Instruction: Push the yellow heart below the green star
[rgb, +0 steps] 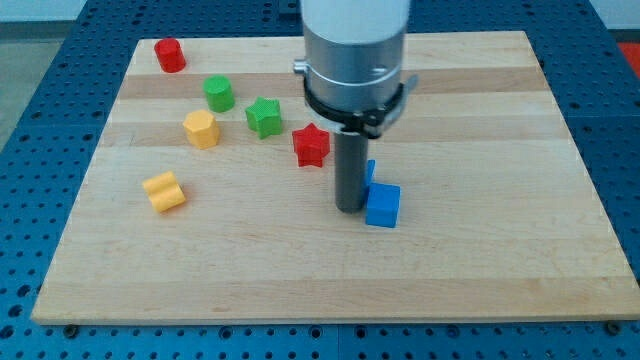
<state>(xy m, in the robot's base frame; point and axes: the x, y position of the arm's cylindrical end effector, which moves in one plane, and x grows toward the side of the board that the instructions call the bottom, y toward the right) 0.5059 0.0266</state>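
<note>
The yellow heart (164, 191) lies on the wooden board (480, 270) at the view's left. The green star (264, 116) sits up and to the right of it, near the board's middle top. My tip (349, 208) rests on the board well to the right of both, touching or nearly touching the left side of a blue cube (382, 205). A second blue block (369, 171) is partly hidden behind the rod.
A red star (311, 145) lies just right of the green star. A yellow hexagonal block (201, 129) and a green cylinder-like block (219, 93) sit left of the green star. A red block (169, 54) is at the top left corner.
</note>
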